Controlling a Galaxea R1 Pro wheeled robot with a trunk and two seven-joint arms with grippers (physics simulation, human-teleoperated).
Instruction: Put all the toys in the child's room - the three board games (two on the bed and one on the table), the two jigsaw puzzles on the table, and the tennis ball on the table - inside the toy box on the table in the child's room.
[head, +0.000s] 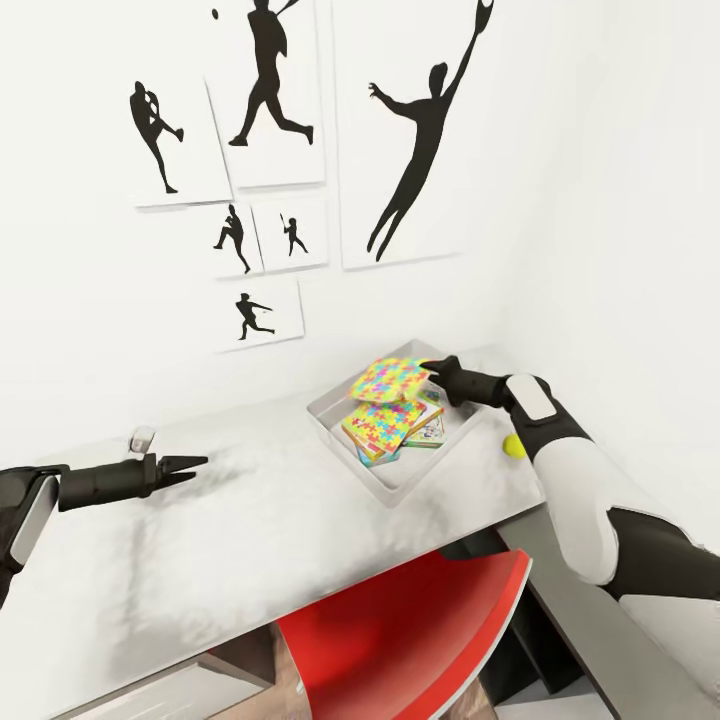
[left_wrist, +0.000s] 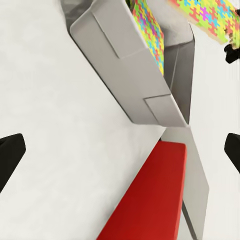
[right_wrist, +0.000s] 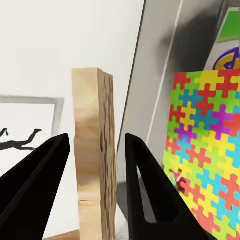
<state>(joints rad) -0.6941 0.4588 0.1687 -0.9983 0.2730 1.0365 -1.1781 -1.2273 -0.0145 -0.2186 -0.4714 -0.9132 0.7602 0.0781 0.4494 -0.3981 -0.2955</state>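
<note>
Our right pincer (head: 428, 367) pinches the edge of a jigsaw puzzle (head: 388, 379) and holds it tilted over the toy box (head: 345, 432) on the white surface (head: 260, 510). Our left pincer (head: 197, 462) hangs spread and empty, well apart from the box. We think most of the job is done: another puzzle (head: 382, 423) and some printed game boxes (head: 430, 428) already lie inside. Left to do: drop this puzzle in, then get the tennis ball (head: 514, 446) just beside the box. We cannot read any words.
</note>
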